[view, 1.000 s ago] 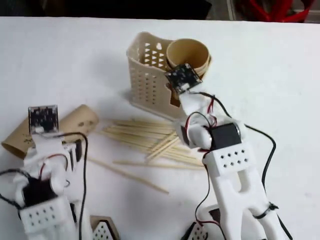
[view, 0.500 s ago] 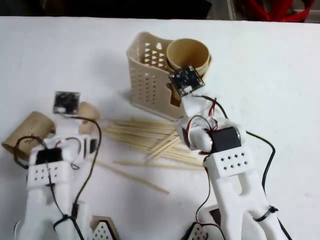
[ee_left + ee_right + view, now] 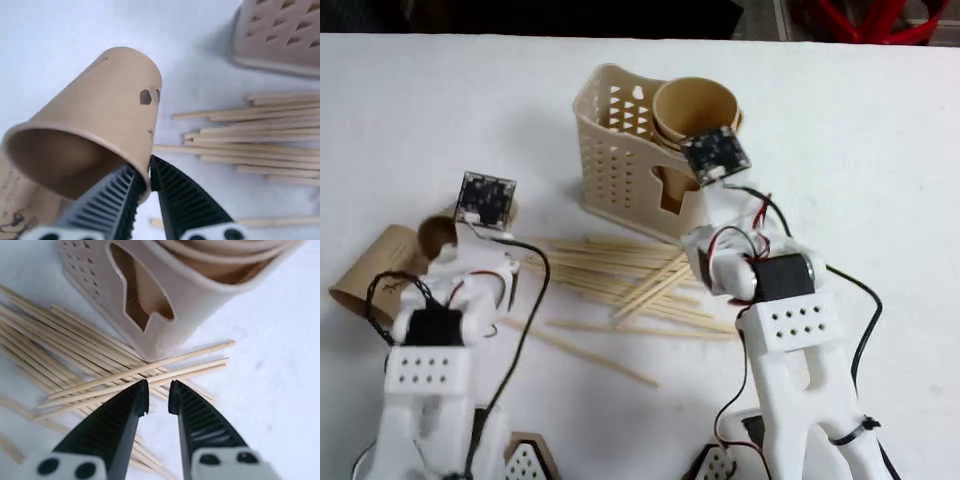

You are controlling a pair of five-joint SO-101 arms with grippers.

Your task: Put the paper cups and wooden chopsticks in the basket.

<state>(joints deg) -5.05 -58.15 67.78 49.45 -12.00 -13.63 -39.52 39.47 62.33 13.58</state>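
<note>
**Some Cups In, Two Cups and Every Chopstick Left to Stow**

High view: The basket [image 3: 620,150] stands at the far middle of the counter [image 3: 880,130], with the stowed cups [image 3: 695,105] upright in its right end. The chopsticks [image 3: 610,280] lie in a loose pile on the counter just in front of the basket, between the two arms, and one stray stick lies nearer the arm bases. None can be seen in the basket. The left arm [image 3: 430,330] sits over the held cup [image 3: 438,235], just beside the lying cup [image 3: 365,275] on its side near the left edge. The right arm [image 3: 785,320] reaches to the basket's near right corner.

Left wrist view: The left tool [image 3: 145,182] is closed on the held cup [image 3: 95,120]. It pinches the wall at the rim, one finger inside the mouth and one outside. The cup is tilted, mouth toward the camera. Whether it is clear of the counter cannot be told. The lying cup [image 3: 12,200] shows close behind it, while the chopsticks [image 3: 250,140] and the basket [image 3: 280,35] lie beyond.

Right wrist view: The right tool [image 3: 157,395] is nearly closed, with a narrow gap between its jaws and nothing in them. It hangs over the chopsticks [image 3: 100,370], just beside the basket's [image 3: 165,300] corner.

The task looks less than half done. The stowed cups are in place and the held cup is gripped but not yet carried over. The lying cup and all the chopsticks remain.
</note>
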